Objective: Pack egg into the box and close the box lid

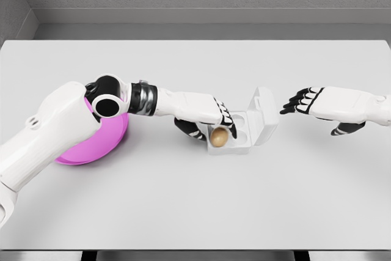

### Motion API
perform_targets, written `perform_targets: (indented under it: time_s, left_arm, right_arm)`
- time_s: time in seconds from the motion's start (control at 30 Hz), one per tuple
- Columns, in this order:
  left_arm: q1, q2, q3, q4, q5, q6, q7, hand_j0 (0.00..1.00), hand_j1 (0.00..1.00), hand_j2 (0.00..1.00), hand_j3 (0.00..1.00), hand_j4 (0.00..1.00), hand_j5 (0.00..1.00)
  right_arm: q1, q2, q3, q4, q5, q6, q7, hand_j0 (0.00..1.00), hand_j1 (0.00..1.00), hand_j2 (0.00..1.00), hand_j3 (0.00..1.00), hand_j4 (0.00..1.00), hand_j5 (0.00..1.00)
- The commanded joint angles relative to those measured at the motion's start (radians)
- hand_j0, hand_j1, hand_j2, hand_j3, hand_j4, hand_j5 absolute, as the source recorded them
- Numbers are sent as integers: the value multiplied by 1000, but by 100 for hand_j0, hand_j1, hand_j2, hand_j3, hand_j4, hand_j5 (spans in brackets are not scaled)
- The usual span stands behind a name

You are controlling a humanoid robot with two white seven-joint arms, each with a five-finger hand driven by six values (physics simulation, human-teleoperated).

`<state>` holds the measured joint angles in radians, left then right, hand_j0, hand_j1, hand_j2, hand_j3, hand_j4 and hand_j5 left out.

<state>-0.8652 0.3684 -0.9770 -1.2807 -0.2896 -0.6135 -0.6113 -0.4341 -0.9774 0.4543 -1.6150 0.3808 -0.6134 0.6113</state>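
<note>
Egg (pixel 219 137) sits in box (pixel 244 136) under left hand (pixel 204 117) fingertips

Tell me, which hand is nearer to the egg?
Left. The left hand is right at the egg, fingers curled over it at the box. The right hand hovers open to the right, beyond the raised lid.

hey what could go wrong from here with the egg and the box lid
1. The left hand has its fingers curled over the egg at the box's left cup; pulling away carelessly might roll the egg out.
2. The lid stands open and upright; closing it before the left hand clears could trap fingers.
3. The right hand hovers apart from the lid; a hard push might slide the box.
</note>
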Motion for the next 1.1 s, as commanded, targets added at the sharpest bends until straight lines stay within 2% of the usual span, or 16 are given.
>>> perform_targets:
  time_s: [0.0, 0.1, 0.2, 0.23, 0.33, 0.37, 0.43, 0.5, 0.53, 0.57, 0.63, 0.87, 1.07]
  left_arm:
    - [-2, 3, 4, 0, 23, 3, 0, 81, 81, 81, 81, 81, 81]
    - [-8, 27, 11, 8, 63, 3, 0, 89, 89, 89, 89, 89, 89]
    - [-40, 81, 12, 6, 147, 3, 0, 100, 100, 100, 100, 100, 100]
    - [-44, 112, 12, 6, 187, 3, 0, 100, 100, 100, 100, 100, 100]
    - [-69, 248, 12, -3, 285, 3, 0, 100, 100, 100, 100, 100, 100]
    - [-78, 314, 18, -5, 285, 3, 0, 100, 100, 100, 100, 100, 100]
    - [-77, 375, 80, -3, 285, 3, 0, 100, 100, 100, 100, 100, 100]
    - [-63, 478, 81, 6, 285, 3, 0, 100, 100, 100, 100, 100, 100]
    - [-58, 501, 86, 18, 288, 3, 0, 100, 100, 100, 100, 100, 100]
    - [-34, 509, 89, 44, 293, 3, 0, 100, 100, 100, 100, 100, 100]
    - [-28, 507, 89, 80, 293, 3, 0, 100, 100, 100, 100, 100, 100]
    - [-14, 507, 90, 77, 296, 3, 0, 100, 100, 100, 100, 100, 100]
    - [-8, 506, 89, 70, 296, 3, 0, 100, 100, 100, 100, 100, 100]
  right_arm:
    - [0, -1, 0, 0, -5, 3, 0, 100, 100, 100, 100, 100, 100]
    - [0, 0, 1, 0, -5, 3, 0, 100, 100, 100, 100, 100, 100]
    - [0, 0, 3, 0, -5, 3, 0, 100, 100, 100, 100, 100, 100]
    - [0, 0, 3, 0, -3, 3, 0, 100, 100, 100, 100, 100, 100]
    - [6, 8, 3, -2, 9, 3, 0, 100, 100, 100, 100, 100, 100]
    - [21, 19, 1, -14, 33, 3, 0, 100, 100, 100, 100, 100, 100]
    - [23, 25, 1, -22, 38, 3, 0, 100, 100, 100, 100, 100, 100]
    - [23, 25, 0, -23, 38, 3, 0, 100, 100, 100, 100, 100, 100]
    - [23, 25, 0, -32, 38, 3, 0, 100, 100, 100, 100, 100, 100]
    - [23, 25, 0, -55, 38, 3, 0, 100, 100, 100, 100, 100, 100]
    - [23, 23, -2, -68, 38, 3, 0, 100, 100, 100, 100, 100, 100]
    - [20, 23, -5, -95, 35, 3, 0, 100, 100, 100, 100, 100, 100]
    - [9, 54, -3, -101, 35, 3, 0, 100, 100, 100, 100, 100, 100]
